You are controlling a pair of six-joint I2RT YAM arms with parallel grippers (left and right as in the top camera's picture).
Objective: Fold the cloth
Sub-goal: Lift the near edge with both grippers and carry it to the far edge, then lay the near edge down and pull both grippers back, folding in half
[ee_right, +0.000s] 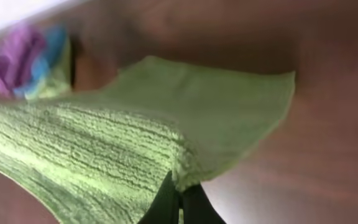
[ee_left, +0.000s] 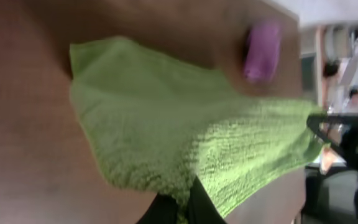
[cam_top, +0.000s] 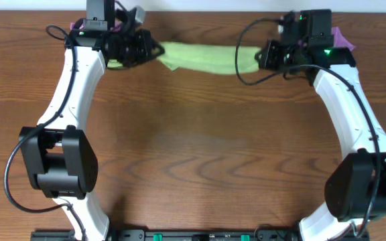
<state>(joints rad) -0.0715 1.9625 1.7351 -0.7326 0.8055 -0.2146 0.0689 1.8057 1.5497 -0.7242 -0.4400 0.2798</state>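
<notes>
Jaws of the left gripper point(cam_top: 143, 48) are closed on one end of the cloth point(cam_top: 200, 57); jaws of the right gripper point(cam_top: 265, 55) are closed on the opposite end. Each wrist view shows only a thin pinch at the edge.

Location: the cloth spans between the grippers over the far part of the table point(cam_top: 193, 167), sagging in the middle and apparently lifted clear.

Risks noted:
- Slip. With so little fabric held, pulling the arms apart or moving quickly could free an end.
- Skewed fold. The hanging edge looks uneven, so laying it down as it is would probably misalign the halves.
- Snag. A purple cloth point(cam_top: 344, 37) lies just beside the right arm; a wide sweep could drag it along.
</notes>
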